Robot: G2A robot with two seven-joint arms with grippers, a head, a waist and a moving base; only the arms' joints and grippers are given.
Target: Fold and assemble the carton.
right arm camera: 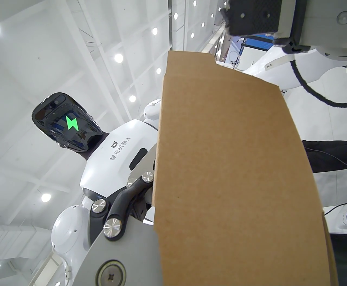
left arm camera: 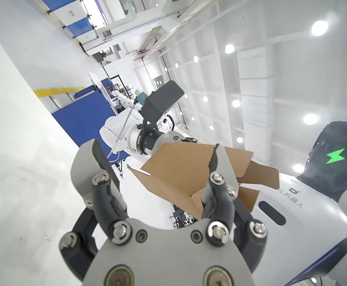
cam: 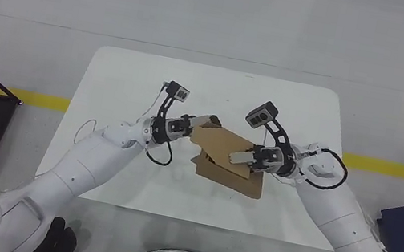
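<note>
Carton [cam: 226, 163], brown cardboard, flaps loose and open, held over middle of white table [cam: 128, 80], one panel pinched in right gripper [cam: 239, 157]. Left gripper [cam: 206, 120] spread wide, also over table's middle, one fingertip at carton's edge.
</note>
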